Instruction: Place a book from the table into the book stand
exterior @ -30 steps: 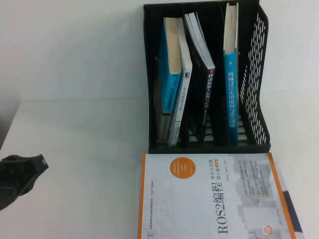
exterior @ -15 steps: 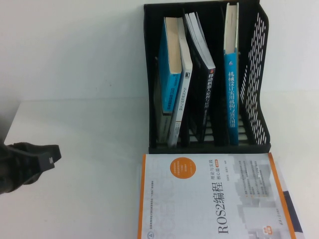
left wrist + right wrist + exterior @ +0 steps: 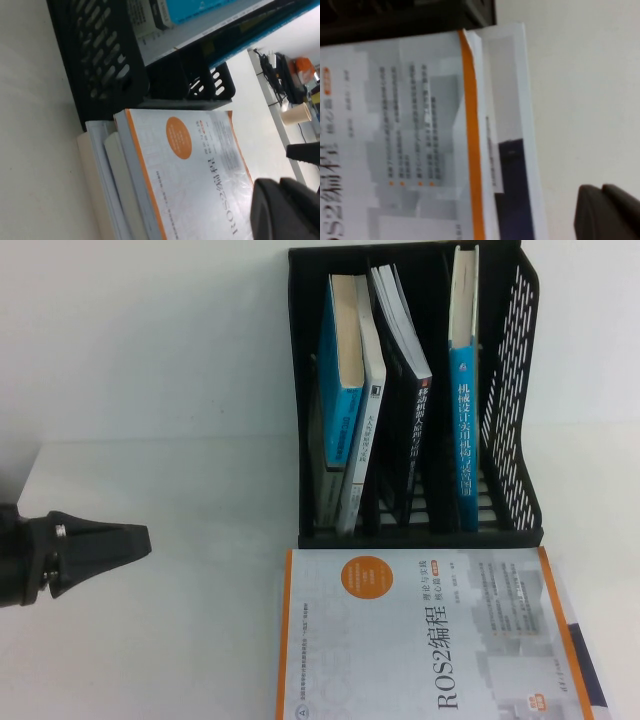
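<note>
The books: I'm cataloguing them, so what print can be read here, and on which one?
"ROS2编程": title on the book lying flat on the table.
"机械设计实用机构与装置图册": blue spine in the book stand.
Other spines, orange circle, small cover print: too blurred to read.
The left gripper, shut, and the right gripper carry no text.

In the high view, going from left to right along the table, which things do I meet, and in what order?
left gripper, shut, above the table → the book lying flat, just in front of the book stand. The right gripper does not show in this view.
</note>
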You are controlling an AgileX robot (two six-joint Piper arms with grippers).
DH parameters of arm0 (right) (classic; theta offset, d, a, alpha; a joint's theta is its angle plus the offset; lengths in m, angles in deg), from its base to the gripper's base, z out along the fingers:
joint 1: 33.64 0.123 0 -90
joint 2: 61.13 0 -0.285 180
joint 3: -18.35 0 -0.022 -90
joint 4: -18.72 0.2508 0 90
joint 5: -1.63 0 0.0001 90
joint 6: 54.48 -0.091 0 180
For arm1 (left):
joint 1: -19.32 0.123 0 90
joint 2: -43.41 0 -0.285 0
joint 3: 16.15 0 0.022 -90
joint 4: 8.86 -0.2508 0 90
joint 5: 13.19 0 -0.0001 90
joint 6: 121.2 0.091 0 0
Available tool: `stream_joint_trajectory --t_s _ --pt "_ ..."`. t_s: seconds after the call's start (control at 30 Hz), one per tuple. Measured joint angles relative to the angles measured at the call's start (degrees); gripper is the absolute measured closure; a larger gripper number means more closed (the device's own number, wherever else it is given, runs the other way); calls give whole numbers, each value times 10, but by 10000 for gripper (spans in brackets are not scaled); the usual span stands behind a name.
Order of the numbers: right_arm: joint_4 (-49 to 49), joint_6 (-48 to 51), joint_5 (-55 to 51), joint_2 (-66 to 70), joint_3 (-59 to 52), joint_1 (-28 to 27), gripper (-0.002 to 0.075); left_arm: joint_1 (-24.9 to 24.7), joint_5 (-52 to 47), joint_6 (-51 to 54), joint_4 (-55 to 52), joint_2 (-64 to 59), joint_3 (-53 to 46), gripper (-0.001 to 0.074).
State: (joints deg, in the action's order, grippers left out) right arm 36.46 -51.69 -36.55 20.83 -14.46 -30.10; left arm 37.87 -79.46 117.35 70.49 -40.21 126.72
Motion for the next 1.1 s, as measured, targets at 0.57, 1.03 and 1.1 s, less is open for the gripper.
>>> stream_joint_trajectory --t_s 0.57,1.03,1.1 --pt "257 246 -49 129 1 -62 729 0 46 -38 -47 -25 1 738" --pt "211 214 -14 130 1 -19 729 0 2 -46 -51 -128 4 738" --pt "206 207 -12 130 1 -19 729 -1 0 -46 -51 -132 4 738"
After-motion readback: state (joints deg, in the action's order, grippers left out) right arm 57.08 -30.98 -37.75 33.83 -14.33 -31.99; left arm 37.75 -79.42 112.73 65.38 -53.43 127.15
